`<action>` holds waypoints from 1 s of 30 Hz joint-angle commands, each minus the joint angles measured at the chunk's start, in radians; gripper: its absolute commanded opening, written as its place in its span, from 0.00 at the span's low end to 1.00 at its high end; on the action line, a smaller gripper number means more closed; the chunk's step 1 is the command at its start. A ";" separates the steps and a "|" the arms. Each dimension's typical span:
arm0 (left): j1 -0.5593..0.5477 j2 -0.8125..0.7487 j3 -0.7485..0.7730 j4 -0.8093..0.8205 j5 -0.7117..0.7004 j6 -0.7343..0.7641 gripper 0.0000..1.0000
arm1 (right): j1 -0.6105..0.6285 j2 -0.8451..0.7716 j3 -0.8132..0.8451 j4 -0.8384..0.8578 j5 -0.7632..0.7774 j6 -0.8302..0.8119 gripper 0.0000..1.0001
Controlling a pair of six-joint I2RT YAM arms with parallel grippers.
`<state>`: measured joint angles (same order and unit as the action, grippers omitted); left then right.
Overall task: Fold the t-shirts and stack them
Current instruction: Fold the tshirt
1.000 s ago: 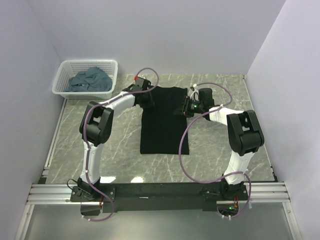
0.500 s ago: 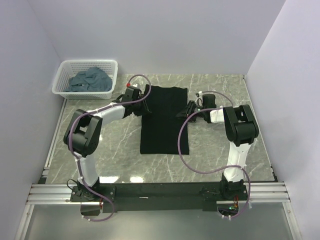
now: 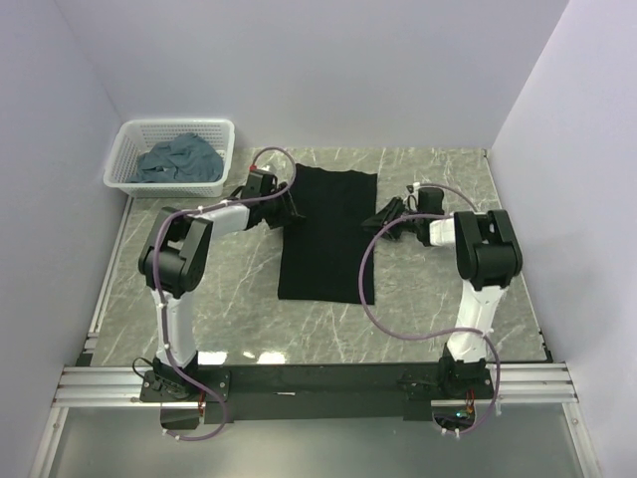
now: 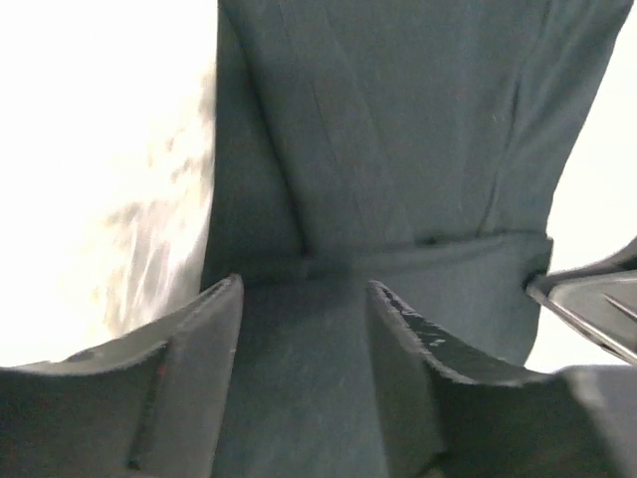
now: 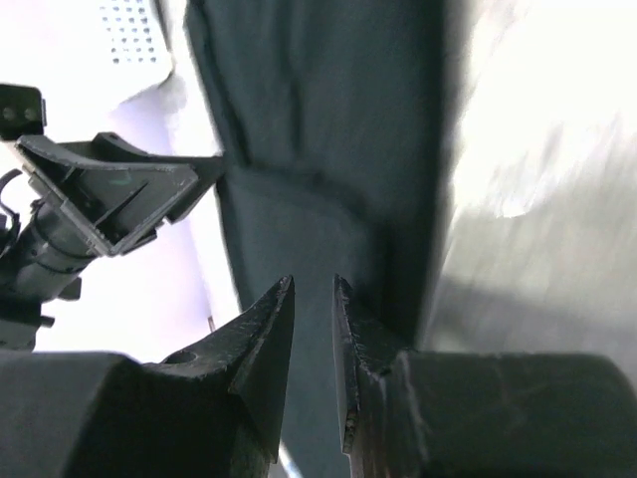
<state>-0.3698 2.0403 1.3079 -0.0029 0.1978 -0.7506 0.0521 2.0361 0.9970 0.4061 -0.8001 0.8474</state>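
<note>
Grey marble table [image 3: 438, 299] carries the black t-shirt [image 3: 326, 239] at its middle, folded into a strip whose long axis runs from our bases toward the back wall. Our left gripper [image 4: 304, 294] sits at its far left edge, jaws apart over the cloth. Our right gripper [image 5: 313, 289] is at the far right edge, jaws a narrow slit; we cannot tell whether it pinches cloth.

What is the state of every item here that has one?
black t-shirt: folded into a long strip, lying flat.
basket: upright, holding cloth.
blue-grey shirts: crumpled, unfolded, inside the basket.
left gripper: open, over the black t-shirt.
right gripper: jaws nearly together; grip unclear.
</note>
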 commanded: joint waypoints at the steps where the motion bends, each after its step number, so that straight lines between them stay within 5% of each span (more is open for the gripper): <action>1: -0.007 -0.156 -0.097 -0.008 -0.006 -0.013 0.61 | 0.002 -0.186 -0.098 0.063 0.004 0.004 0.30; 11: -0.198 -0.546 -0.447 -0.124 -0.043 -0.096 0.61 | 0.170 -0.496 -0.423 -0.059 -0.070 -0.108 0.31; 16: -0.236 -0.533 -0.625 -0.062 -0.009 -0.168 0.55 | 0.163 -0.412 -0.567 0.037 -0.079 -0.077 0.31; 24: -0.205 -0.489 -0.670 -0.170 -0.078 -0.233 0.41 | 0.046 -0.204 -0.635 0.175 -0.126 0.036 0.29; 30: -0.198 -0.643 -0.691 -0.285 -0.162 -0.237 0.48 | 0.048 -0.368 -0.606 -0.090 0.013 -0.074 0.29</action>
<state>-0.5774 1.4689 0.6510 -0.1139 0.1493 -0.9909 0.1139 1.7363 0.3985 0.5037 -0.9630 0.8452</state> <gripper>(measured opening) 0.453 0.284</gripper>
